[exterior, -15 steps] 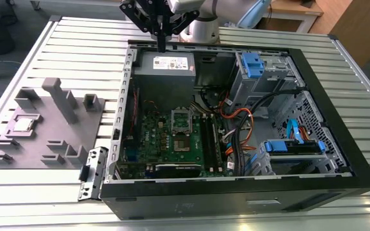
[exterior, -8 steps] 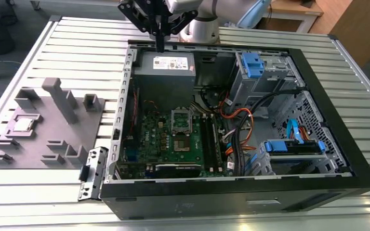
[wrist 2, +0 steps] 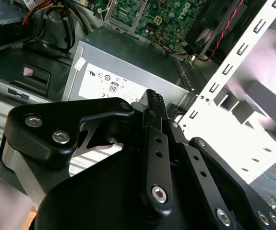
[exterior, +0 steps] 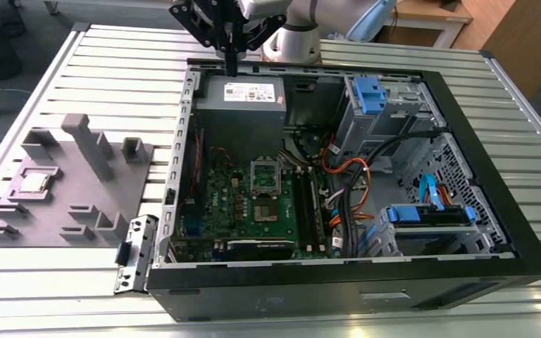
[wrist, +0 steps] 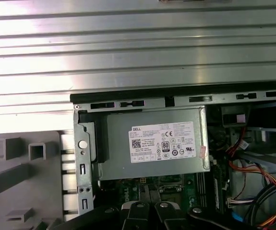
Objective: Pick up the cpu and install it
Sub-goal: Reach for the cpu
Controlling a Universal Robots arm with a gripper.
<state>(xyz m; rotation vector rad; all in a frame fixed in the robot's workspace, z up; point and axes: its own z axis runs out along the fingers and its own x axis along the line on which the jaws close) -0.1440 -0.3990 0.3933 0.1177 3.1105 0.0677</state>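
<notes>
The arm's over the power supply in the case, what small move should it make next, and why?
Probably travel toward the exterior view's left, to above the grey holder, I'd judge: the cpu lies there, while the gripper hangs over the power supply with jaws shut and empty.

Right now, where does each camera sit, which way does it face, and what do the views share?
Exterior view: high up, looking down on the open black computer case and grey moulded tray holding the small silvery square cpu; the black gripper shows over the case's far wall.
First wrist view: on the wrist, facing down at the silver-grey power supply box; gripper links show.
Second wrist view: behind the fingers, looking along them to that box.
Shared: all show that box.
</notes>
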